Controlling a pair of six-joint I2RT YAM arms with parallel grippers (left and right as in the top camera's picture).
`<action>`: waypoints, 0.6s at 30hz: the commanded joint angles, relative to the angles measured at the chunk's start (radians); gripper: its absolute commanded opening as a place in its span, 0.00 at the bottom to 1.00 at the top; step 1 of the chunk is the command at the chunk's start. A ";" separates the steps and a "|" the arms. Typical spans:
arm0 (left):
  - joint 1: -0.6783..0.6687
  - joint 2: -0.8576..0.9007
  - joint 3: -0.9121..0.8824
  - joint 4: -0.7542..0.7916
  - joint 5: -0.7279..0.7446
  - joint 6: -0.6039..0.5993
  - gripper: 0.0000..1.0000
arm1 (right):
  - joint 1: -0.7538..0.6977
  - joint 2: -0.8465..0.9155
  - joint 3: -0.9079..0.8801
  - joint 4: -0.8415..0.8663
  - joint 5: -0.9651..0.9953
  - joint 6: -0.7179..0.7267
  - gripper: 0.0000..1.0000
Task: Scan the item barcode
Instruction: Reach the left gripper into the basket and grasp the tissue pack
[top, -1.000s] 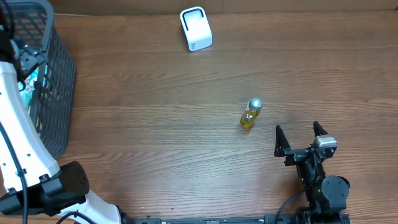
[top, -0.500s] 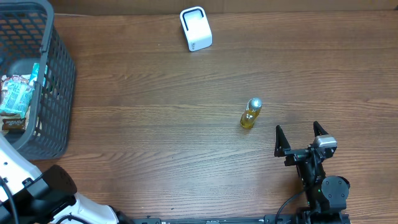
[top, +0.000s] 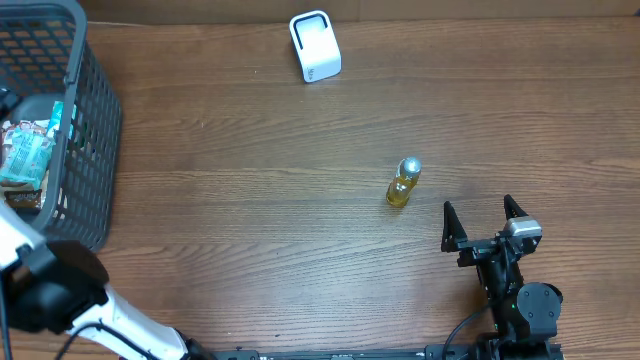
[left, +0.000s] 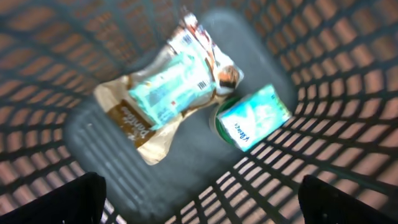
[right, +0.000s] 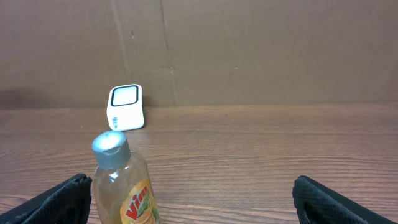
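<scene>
Bottle upright right of table ctr; scanner at back edge. R gripper, right of bottle, and L gripper, over basket, both released, empty.

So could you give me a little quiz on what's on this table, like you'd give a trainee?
1. True or false: the Vim bottle lies on its side on the table.
2. Where is the white scanner? A) touching the bottle B) near the table's far edge, apart from the bottle C) at the near edge, in front of the bottle
3. What does the left gripper point down into?

Key: 1. False, it stands upright. 2. B. 3. The dark mesh basket, with snack packets on its bottom.
</scene>
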 joint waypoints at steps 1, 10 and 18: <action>0.000 0.082 -0.006 0.010 0.108 0.162 1.00 | -0.005 -0.008 -0.011 0.004 0.003 0.005 1.00; -0.003 0.223 -0.006 0.058 0.245 0.326 0.99 | -0.005 -0.008 -0.011 0.003 0.003 0.005 1.00; -0.028 0.279 -0.006 0.097 0.307 0.383 1.00 | -0.005 -0.008 -0.011 0.004 0.003 0.005 1.00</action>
